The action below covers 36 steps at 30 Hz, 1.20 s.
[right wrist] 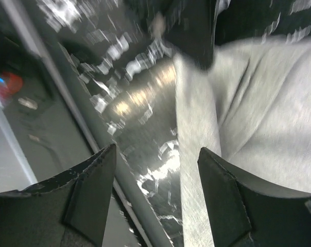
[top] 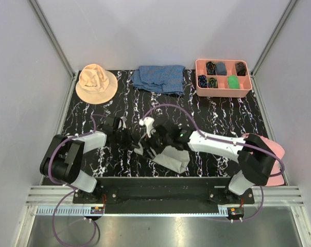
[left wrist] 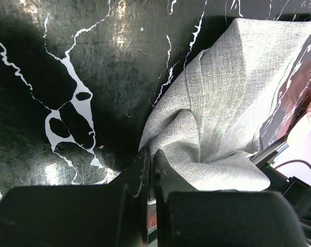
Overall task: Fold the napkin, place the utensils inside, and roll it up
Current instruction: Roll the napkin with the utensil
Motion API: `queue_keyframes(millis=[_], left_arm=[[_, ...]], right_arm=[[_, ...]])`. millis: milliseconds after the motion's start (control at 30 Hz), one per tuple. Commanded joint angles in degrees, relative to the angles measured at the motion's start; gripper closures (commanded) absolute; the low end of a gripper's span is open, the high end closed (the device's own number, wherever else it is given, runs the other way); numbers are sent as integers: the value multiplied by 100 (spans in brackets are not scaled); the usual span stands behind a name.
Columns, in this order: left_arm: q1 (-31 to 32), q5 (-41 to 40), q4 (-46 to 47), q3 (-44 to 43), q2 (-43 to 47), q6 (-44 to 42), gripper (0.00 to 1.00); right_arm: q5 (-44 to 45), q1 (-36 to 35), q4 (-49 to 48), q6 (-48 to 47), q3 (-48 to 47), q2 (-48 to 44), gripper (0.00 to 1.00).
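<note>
While the light-grey soft cloth napkin (top: 172, 158) lies bunched on the black white-veined counter (top: 222, 116) near its front edge | left fingers (left wrist: 168, 172) pressed together, pinching a napkin fold | right fingers (right wrist: 93, 190) spread wide, holding nothing, over the napkin's edge

text: none readable in any view
napkin (left wrist: 232, 92): plain cloth, no print or tag legible
tray (top: 222, 93): no label or number legible
</note>
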State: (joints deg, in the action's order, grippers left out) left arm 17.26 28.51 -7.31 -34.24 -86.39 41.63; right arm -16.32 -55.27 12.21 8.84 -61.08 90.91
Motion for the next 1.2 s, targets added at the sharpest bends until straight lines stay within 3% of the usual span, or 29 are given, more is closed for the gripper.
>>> queue_keyframes(millis=[0, 367, 833, 933, 967, 1033, 1133, 1167], left_arm=[[23, -39, -201, -162, -141, -155, 100], [23, -4, -253, -250, -229, -172, 100], [23, 93, -262, -329, -221, -190, 100], [24, 119, -262, -364, -168, -190, 100], [15, 119, -253, -364, -107, -190, 100], [-11, 111, -244, -382, -28, -199, 100], [-248, 58, -367, -417, 340, -278, 81], [-336, 23, -411, -400, 446, -295, 62]], right_arm=[[1499, -352, 353, -400, 166, 198, 29], [1377, -582, 282, -761, 105, 743, 40], [1649, -652, 511, -428, 52, 1490, 46], [1825, -661, 651, -313, -88, 1753, 55], [1808, -652, 669, -304, -132, 1815, 65], [1685, -652, 678, -243, -150, 1947, 73], [1246, -652, 538, -356, -63, 1930, 82], [940, -643, 459, -409, -10, 1887, 83]])
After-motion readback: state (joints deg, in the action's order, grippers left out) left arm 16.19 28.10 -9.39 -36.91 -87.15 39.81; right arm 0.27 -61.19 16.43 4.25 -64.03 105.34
